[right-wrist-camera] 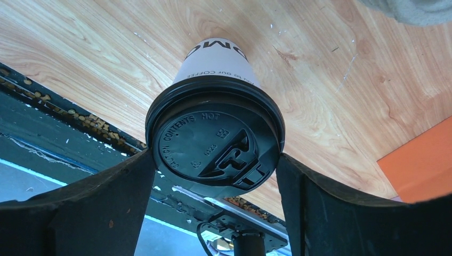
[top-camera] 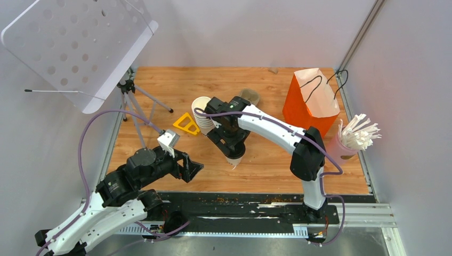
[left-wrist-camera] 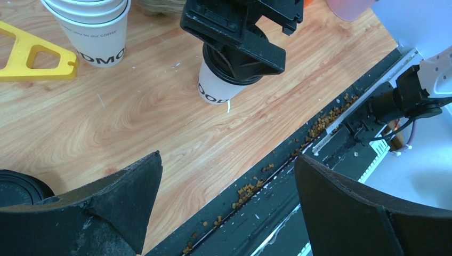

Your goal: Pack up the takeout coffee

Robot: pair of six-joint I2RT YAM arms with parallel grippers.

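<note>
The takeout coffee (right-wrist-camera: 216,114) is in the right pincer (right-wrist-camera: 214,160). Its round black lid sits between the two fingers, and both fingers touch the rim of the lid, so this pincer is clamped on the lidded top. The white cup body hangs below the fingers and leans a little. Its base is at the wood of the bench (top-camera: 160,96), but I cannot tell if it really touches. This place is about the middle of the bench, a little toward the front edge.

The left pincer (top-camera: 189,168) hangs over the front left part of the bench with its fingers wide apart and nothing between them. It is well apart from the coffee.

There is one lidded cup. There is one stack of lidless white cups (top-camera: 201,112), just behind the right pincer; I cannot count the cups in it exactly. One loose black lid (left-wrist-camera: 16,186) lies near the left pincer. One yellow triangle piece (top-camera: 186,124) lies left of the stack.

One orange paper bag (top-camera: 306,109) stands open near the back right corner; its inside cannot be seen. One pink cup (top-camera: 338,146) at the right edge holds many white sticks (top-camera: 360,133).
</note>
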